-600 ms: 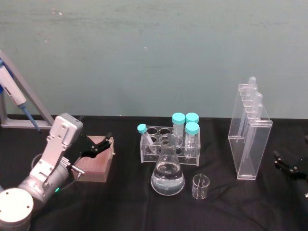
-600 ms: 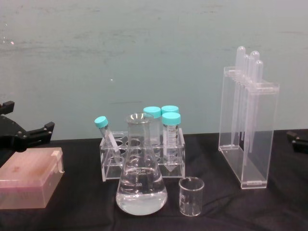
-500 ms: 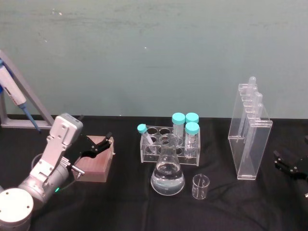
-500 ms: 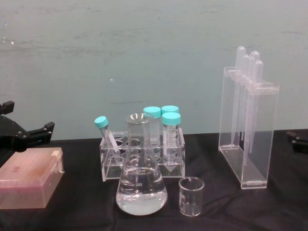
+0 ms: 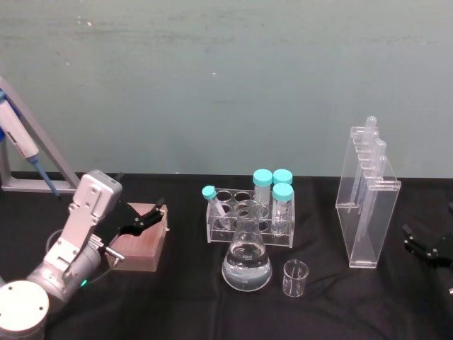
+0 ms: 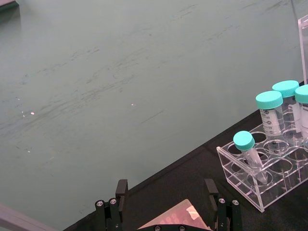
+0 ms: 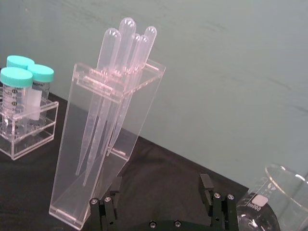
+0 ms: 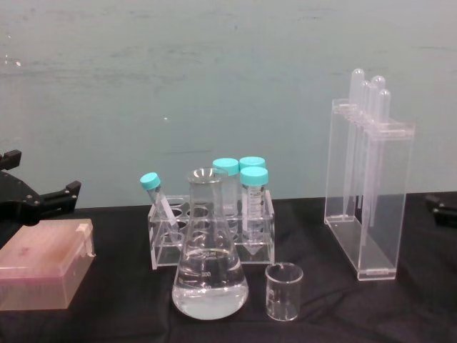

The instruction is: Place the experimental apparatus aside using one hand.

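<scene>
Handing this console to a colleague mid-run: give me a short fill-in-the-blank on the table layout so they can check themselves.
Of the conical flask and the small beaker, only the ____ holds liquid. The beaker stands on the flask's ____ side. The tube rack holds ____ teal-capped tubes. The left gripper hangs above the pink box with its fingers ____.
Missing words: flask; right; four; open.

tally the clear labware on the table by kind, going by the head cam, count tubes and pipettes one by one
teal-capped tubes: 4
tube rack: 1
conical flask: 1
small beaker: 1
pipette stand: 1
pipettes: 5
total: 13
</scene>
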